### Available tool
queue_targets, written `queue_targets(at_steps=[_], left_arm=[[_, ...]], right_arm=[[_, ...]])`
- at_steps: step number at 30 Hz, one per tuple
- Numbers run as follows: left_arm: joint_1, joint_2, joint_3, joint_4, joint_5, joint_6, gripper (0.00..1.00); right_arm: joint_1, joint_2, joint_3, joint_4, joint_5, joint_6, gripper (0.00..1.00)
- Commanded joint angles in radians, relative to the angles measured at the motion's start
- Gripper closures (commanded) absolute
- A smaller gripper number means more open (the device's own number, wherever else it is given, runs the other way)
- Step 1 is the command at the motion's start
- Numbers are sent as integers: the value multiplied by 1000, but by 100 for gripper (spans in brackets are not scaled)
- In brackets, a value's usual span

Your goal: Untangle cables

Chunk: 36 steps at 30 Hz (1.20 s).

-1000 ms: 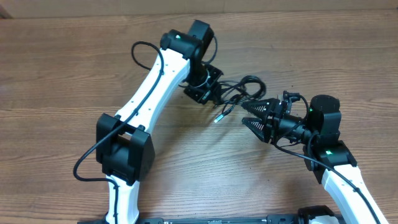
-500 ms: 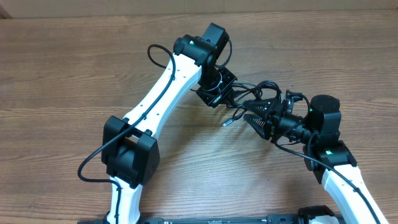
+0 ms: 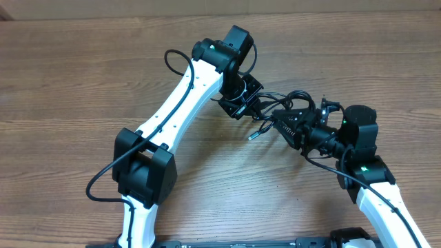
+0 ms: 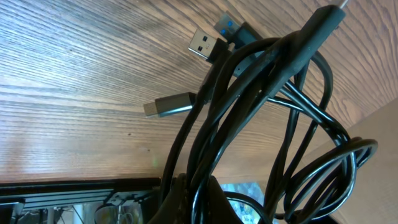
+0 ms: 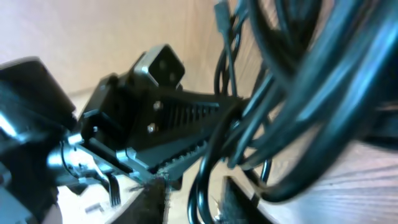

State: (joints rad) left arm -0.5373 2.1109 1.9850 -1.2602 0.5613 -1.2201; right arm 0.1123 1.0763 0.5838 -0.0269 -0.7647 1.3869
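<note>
The left hand [image 3: 251,109], clamped on the cables [image 3: 293,98], has carried the bundle rightward over the desk [image 3: 69,83]. The right hand [image 3: 281,125] has narrowed around several strands (whether it truly grips, I cannot tell), so a pull-apart looks near.

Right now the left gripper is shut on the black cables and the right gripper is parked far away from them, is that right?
Not quite. The right gripper is not parked far away: the overhead view shows it right at the cables, facing the left gripper, which is shut on them.
</note>
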Motion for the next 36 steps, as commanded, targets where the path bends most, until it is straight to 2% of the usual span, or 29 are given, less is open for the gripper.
queue_targets(at_steps=[1, 9, 17, 18, 25, 36], left_arm=[[1, 2, 26, 1, 34, 24, 96], [1, 2, 26, 1, 34, 23, 96], [1, 2, 26, 1, 34, 19, 96], [1, 2, 26, 1, 34, 15, 96], [1, 2, 26, 5, 26, -7, 96], [8, 2, 26, 9, -127, -30, 96]], right_arm=[[5, -2, 24, 4, 44, 1, 83], [5, -2, 24, 4, 58, 1, 91], [5, -2, 24, 4, 58, 0, 92], [5, -2, 24, 4, 58, 0, 96], [5, -2, 24, 3, 67, 0, 96], [5, -2, 24, -12, 55, -9, 96]])
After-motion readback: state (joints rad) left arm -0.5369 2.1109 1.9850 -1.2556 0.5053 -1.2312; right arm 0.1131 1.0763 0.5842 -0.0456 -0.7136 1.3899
